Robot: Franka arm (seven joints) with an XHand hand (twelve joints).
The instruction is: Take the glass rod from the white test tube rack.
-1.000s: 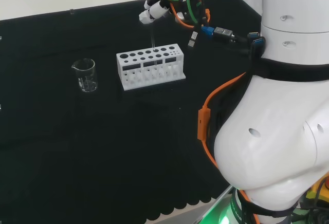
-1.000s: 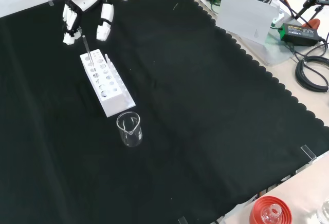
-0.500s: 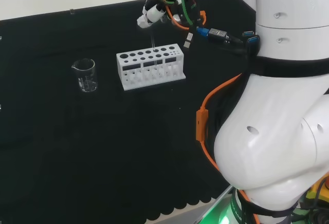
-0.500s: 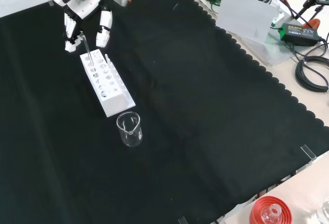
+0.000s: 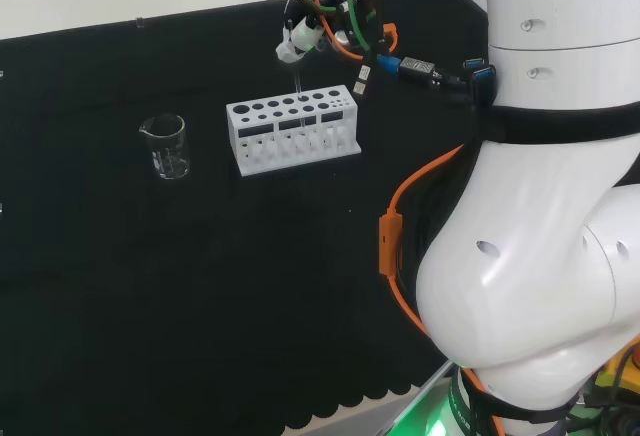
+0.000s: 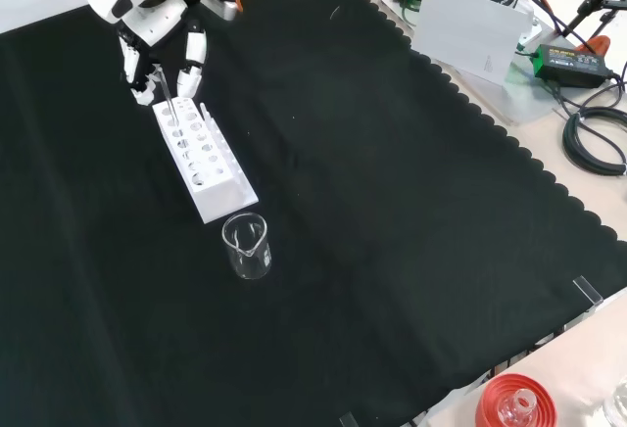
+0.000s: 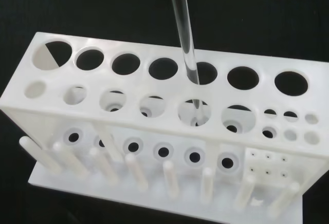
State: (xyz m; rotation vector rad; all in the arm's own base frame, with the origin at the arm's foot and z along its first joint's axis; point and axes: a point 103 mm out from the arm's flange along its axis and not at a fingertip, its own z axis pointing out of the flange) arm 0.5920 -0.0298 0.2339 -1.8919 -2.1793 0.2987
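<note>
Closest to me in the front view, near the middle of the bench (image 6: 411, 202), I see a clear beaker (image 6: 246, 246) standing just off the near end of the white test tube rack (image 6: 201, 158). Farther back along that rack, at its far end, the glass rod (image 6: 165, 92) stands in one of the holes, leaning slightly, with its top reaching up between the fingers (image 6: 189, 67) of the hand (image 6: 147, 18). From here I read those fingers as hanging down, curling in around the rod's top, one set on the left of the rod's top and one on the right; I cannot tell whether any of them touches the glass.

From the head view I get less of the hand (image 5: 300, 31): white fingertips (image 5: 288, 52) among orange and green cables, directly above the rack (image 5: 292, 128), with the rod (image 5: 298, 83) a thin line running down from them into a back-row hole. The beaker (image 5: 166, 146) sits apart to the left in that view, toward the bench's left edge.

What the wrist view adds is the seating itself: the rod (image 7: 184, 34) passes down through one large hole in the rack's (image 7: 154, 131) top plate and shows again through the hole of the plate below, so its lower end is still inside the rack.
</note>
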